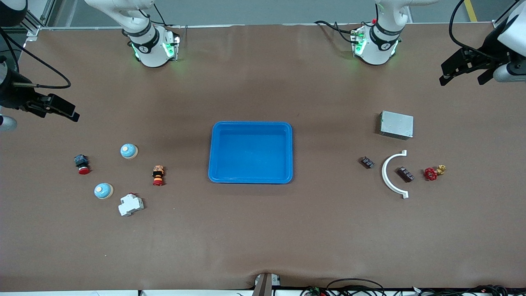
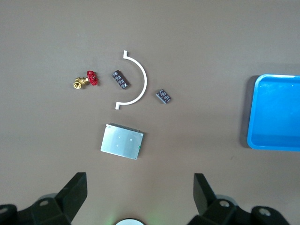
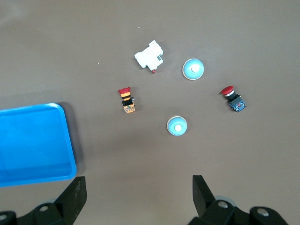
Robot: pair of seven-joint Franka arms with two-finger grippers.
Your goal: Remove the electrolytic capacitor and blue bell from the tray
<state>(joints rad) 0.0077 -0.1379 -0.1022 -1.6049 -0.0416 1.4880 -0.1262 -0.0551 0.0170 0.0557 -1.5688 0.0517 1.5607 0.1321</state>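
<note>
The tray (image 1: pixel 250 152) sits mid-table and is empty in all three views; only its bare blue floor shows. Nothing in it is left to remove.

Two blue bells lie on the table toward the right arm's end, well apart from the tray: one blue bell (image 1: pixel 129 151) farther from the front camera, the other bell (image 1: pixel 103 190) nearer to it. I cannot tell which of them, if either, came out of the tray. No part in view reads clearly as an electrolytic capacitor. The small red-capped orange part (image 1: pixel 158 175) between the bells and the tray is a possible candidate, but it looks more like a push-button; uncertain.

Other items at the right arm's end: a red-capped button (image 1: pixel 82 164) and a white breaker block (image 1: pixel 131 204). At the left arm's end: grey metal box (image 1: pixel 396 124), white curved bracket (image 1: pixel 392 174), two dark terminal blocks (image 1: pixel 367 162), red-handled valve (image 1: pixel 434 172).

Right gripper (image 1: pixel 61 110): jaws wide, holding nothing, raised over the table edge at its own end. Left gripper (image 1: pixel 466 68): jaws wide, empty, raised over the table edge at its own end. Both arms are still moving slowly.

Judgement: with the tray clear and both grippers empty and away from it, the removal looks finished, or there was nothing in the tray to start with.
</note>
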